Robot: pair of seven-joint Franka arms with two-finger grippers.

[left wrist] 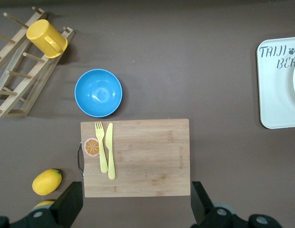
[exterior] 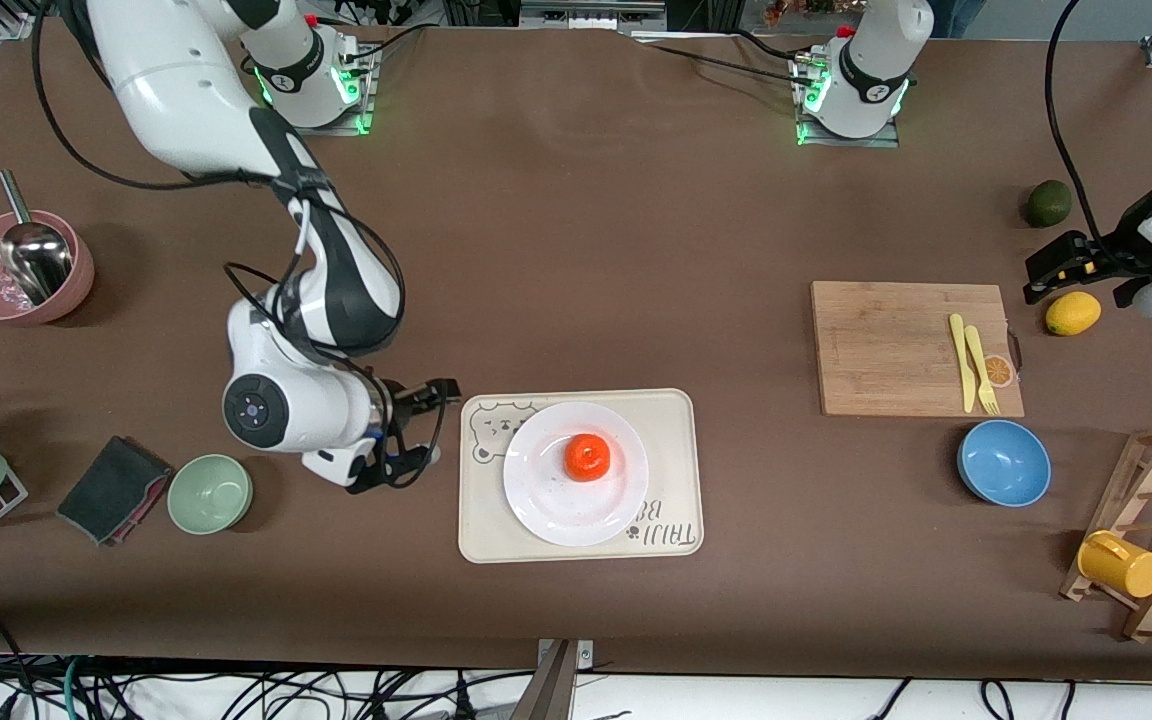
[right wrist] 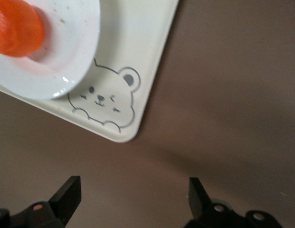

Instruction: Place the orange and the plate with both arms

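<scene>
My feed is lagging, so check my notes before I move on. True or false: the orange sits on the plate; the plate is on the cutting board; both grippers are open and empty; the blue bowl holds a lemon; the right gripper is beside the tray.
1. The orange sits on the plate. True.
2. The plate is on the cutting board. False: it rests on the tray.
3. Left gripper and right gripper are open and empty. True.
4. The blue bowl holds a lemon. False: the bowl is empty; the lemon lies on the table.
5. The right gripper is beside the tray. True.

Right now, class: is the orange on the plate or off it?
On it. The orange rests at the middle of the plate, which lies on the tray.
</scene>
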